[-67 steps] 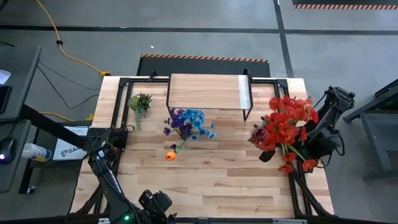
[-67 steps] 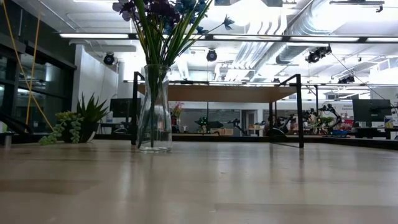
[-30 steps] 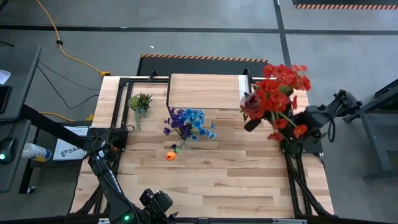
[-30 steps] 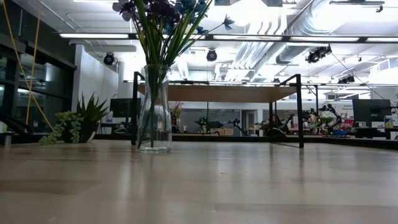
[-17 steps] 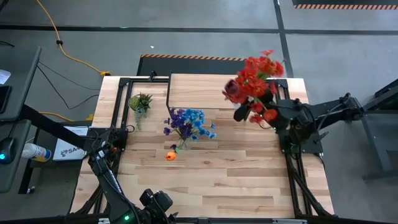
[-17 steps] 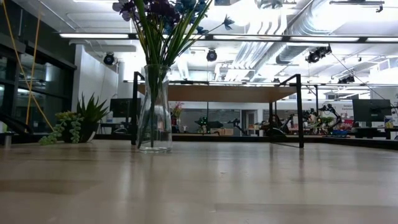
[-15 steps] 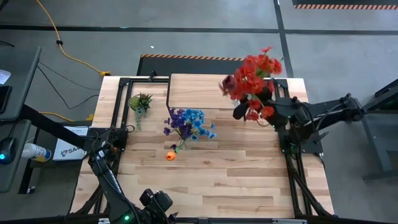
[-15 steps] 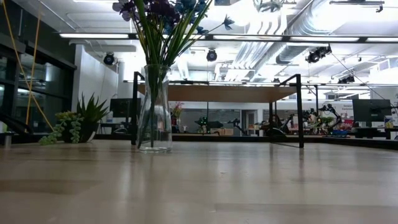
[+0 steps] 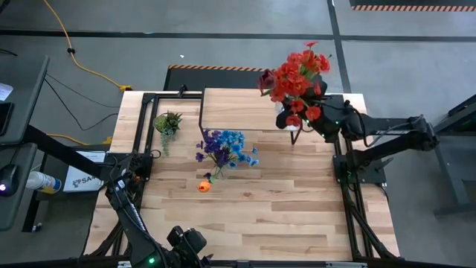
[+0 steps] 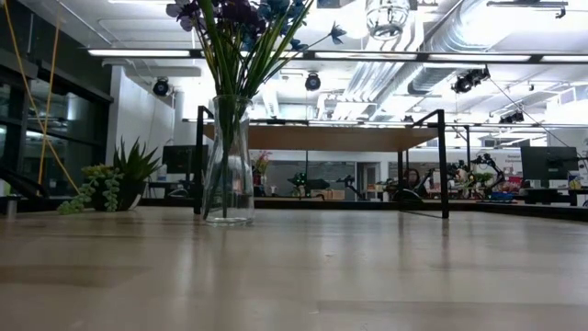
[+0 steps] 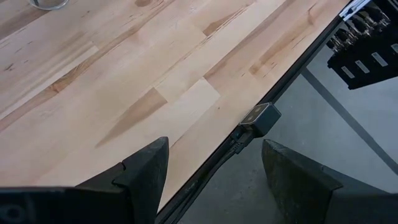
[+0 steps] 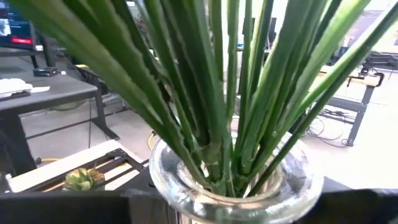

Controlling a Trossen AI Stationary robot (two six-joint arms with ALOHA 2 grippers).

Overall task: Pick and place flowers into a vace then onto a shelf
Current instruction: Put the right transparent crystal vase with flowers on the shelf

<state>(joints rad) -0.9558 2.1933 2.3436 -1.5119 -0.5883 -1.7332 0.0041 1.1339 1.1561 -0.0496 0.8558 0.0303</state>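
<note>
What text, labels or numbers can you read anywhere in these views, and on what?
"SA": the only letters readable, on the white box on the floor left of the table; the rest is hidden behind the left arm.
Monitor screen in the right wrist view: too blurred to read.

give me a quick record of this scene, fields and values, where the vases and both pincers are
red flowers vase: glass vase of red flowers, in the air over the shelf's right end
right pincer: shut on that vase
shelf: far side of table, top bare
blue flowers vase: on the table before the shelf
orange bloom: loose on the table
left pincer: open, at near left table edge
</note>
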